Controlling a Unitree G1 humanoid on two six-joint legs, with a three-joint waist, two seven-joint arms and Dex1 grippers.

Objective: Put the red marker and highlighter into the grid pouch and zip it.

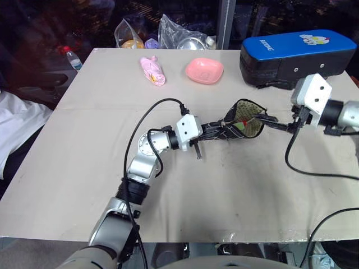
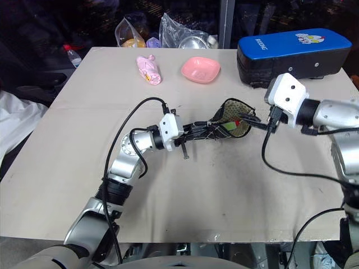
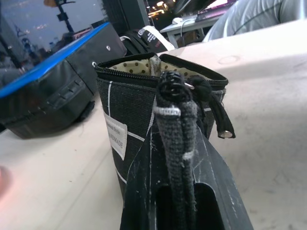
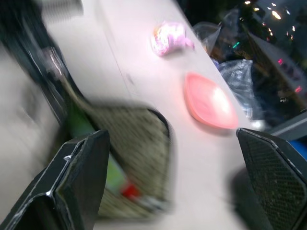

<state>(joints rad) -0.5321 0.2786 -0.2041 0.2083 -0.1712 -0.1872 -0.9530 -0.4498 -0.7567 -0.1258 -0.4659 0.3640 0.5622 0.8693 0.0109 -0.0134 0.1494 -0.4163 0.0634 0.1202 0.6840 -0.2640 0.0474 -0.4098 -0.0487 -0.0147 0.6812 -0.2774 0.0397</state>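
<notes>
Clamping the grid pouch [image 1: 238, 124] keeps its mouth up; the left gripper [image 1: 220, 130] is closed on the fabric. Right gripper [image 1: 268, 123] stands spread wide at the mouth, holding nothing. Highlighter [image 2: 231, 127] and red marker [image 1: 244, 121] sit inside.

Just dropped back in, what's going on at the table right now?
The left gripper is shut on the end of the grid pouch, holding it with its mouth gaping toward the right gripper. The right gripper is open just at that mouth, holding nothing. Inside the pouch the green highlighter and the red end of the red marker are visible against the dotted lining. The zipper is not yet closed. A blue-topped case, a pink dish and a pink toy sit at the far side.
</notes>
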